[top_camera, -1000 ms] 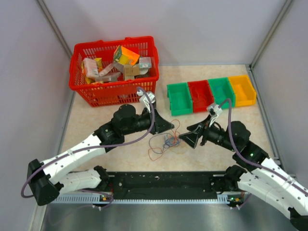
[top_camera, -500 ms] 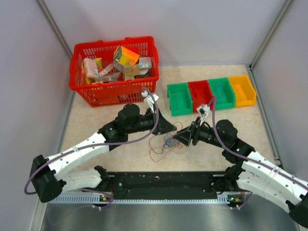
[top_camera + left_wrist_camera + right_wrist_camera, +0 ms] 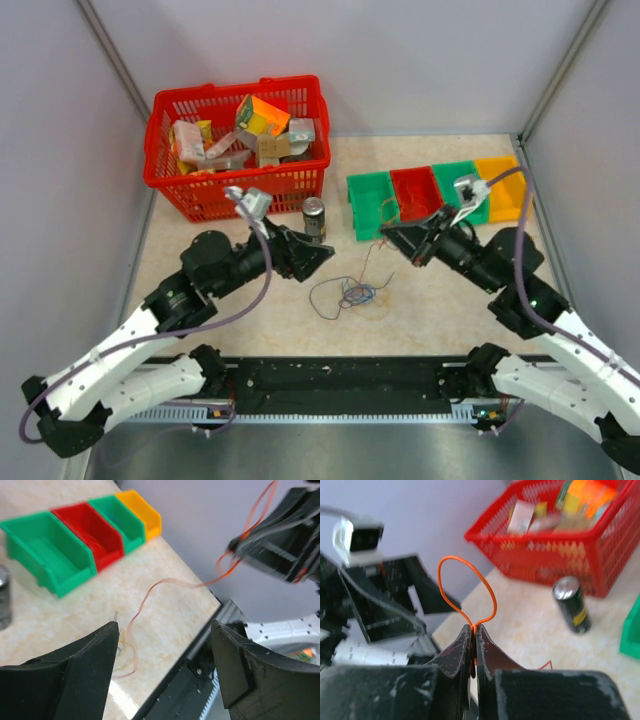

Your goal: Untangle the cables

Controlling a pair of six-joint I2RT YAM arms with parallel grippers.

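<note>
Orange cable sat pinched in my fully closed right claw, raised, while the left claw gaped empty; I judged a slow, steady pull away from the tangle lying on the desk between both arms would serve best.

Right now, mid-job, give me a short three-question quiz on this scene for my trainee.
1. True or false: the left end effector is open and empty.
2. What colour is the cable pinched in the right end effector? A blue, B orange, C green.
3. How many bins stand in the row?
Key: 1 true; 2 B; 3 four.
</note>
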